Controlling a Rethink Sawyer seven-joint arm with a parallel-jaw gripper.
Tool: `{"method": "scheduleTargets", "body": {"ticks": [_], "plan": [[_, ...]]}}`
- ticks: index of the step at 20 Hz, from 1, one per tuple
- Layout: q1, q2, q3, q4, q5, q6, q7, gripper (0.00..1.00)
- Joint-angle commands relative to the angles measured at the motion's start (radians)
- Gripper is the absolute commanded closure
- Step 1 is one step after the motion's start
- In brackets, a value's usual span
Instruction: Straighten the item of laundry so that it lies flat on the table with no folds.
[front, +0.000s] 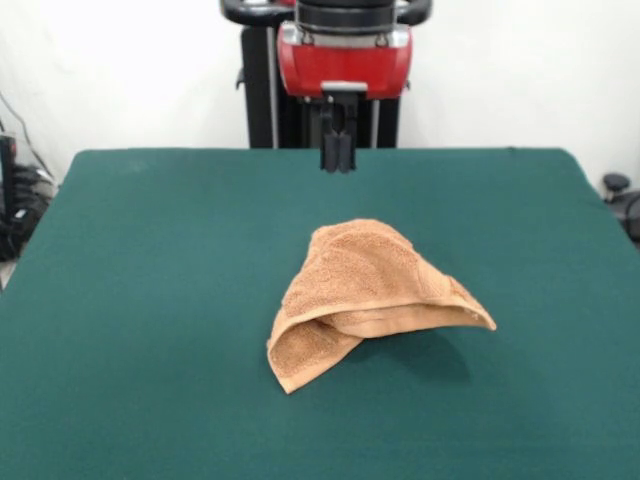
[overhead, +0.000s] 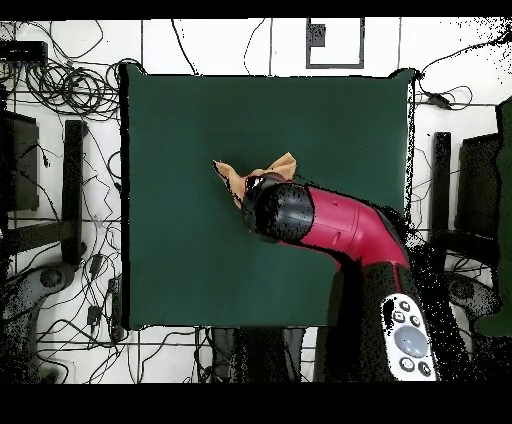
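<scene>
Towel (front: 365, 295) sits near the middle of the table (front: 150, 260), bunched into a tented heap: one layer arches over another, a folded corner juts toward the camera and a flap trails off to one side. The gripper (front: 338, 150) hangs above the far half of the table, well clear of the cloth, its fingers pressed close together with nothing between them. From overhead the arm covers most of the towel, so only two corners (overhead: 228, 174) show past it.

The risk, as I judge it, is a pinch through both layers at the peak (the thickest spot), which would drag the whole bundle instead of opening it. A grip on the loose flap might also slip off the terry, or pull the fold tighter underneath.
</scene>
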Motion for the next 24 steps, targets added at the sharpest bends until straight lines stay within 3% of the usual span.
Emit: {"method": "scheduleTargets", "body": {"ticks": [1, 5, 24], "plan": [[0.036, 0.101, 0.12, 0.088, -0.063, -0.073, 0.043, 1.0], [0.054, 0.126, 0.097, 0.058, -0.058, 0.0, 0.069, 1.0], [0.07, 0.263, 0.063, -0.018, -0.076, -0.002, 0.078, 1.0]]}}
